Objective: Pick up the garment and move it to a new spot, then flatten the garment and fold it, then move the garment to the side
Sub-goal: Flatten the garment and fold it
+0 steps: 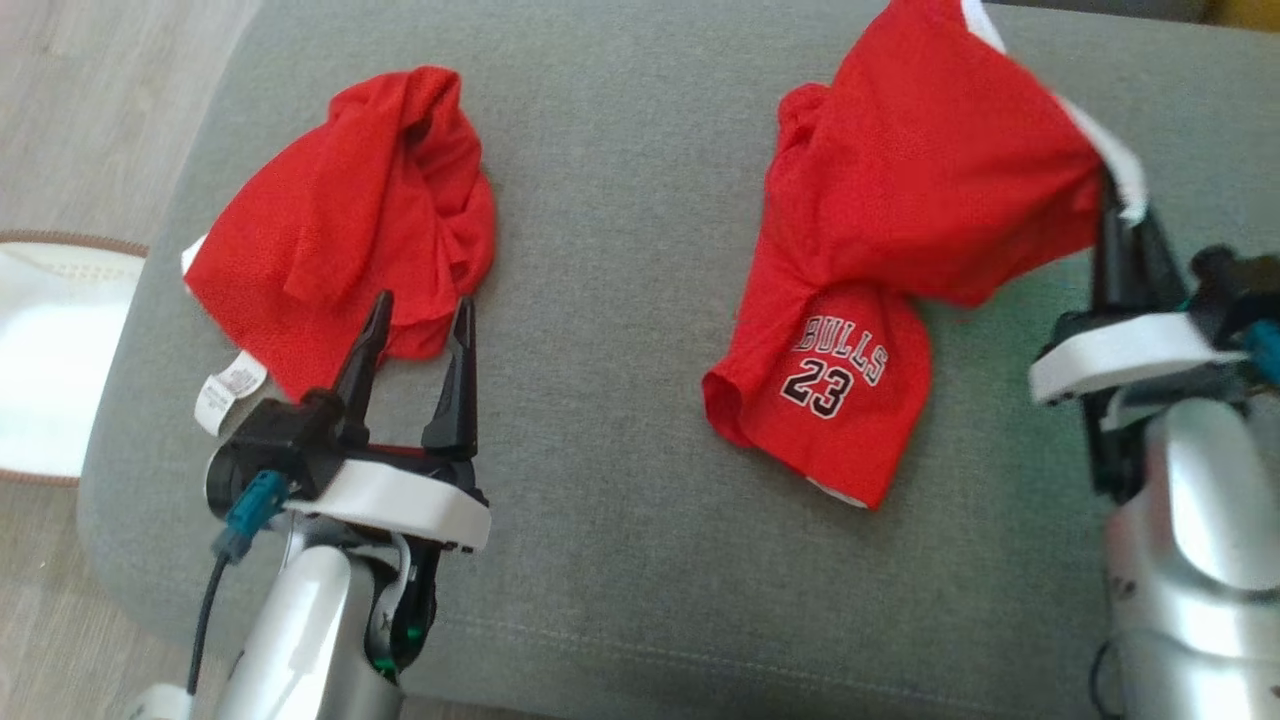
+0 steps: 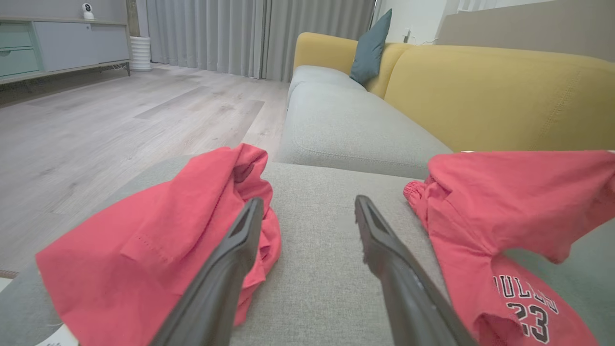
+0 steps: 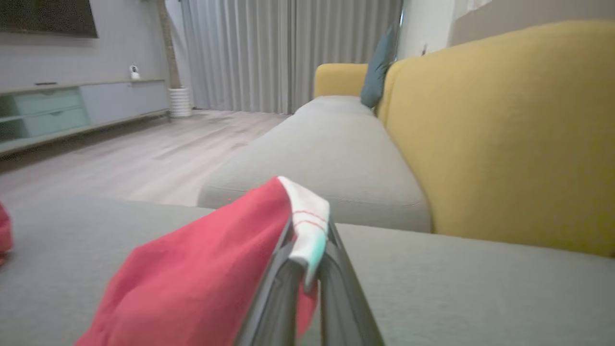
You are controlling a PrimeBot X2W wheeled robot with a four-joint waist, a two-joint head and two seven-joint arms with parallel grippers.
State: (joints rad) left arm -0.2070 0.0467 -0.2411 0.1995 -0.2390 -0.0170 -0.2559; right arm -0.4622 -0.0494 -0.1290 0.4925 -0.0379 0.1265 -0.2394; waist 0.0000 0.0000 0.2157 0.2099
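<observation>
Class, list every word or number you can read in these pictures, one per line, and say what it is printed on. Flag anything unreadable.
"BULLS": on the printed red garment.
"23": directly below it, on the same garment.
White tag on the plain red garment: print too small to read.

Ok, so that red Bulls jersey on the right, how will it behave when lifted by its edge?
Probably very floppy: the jersey sags and bunches below the right hand pinching its white trim. Likely light, as the fabric looks thin. Its printed end rests on the gray cushion, so it may drag there.
</observation>
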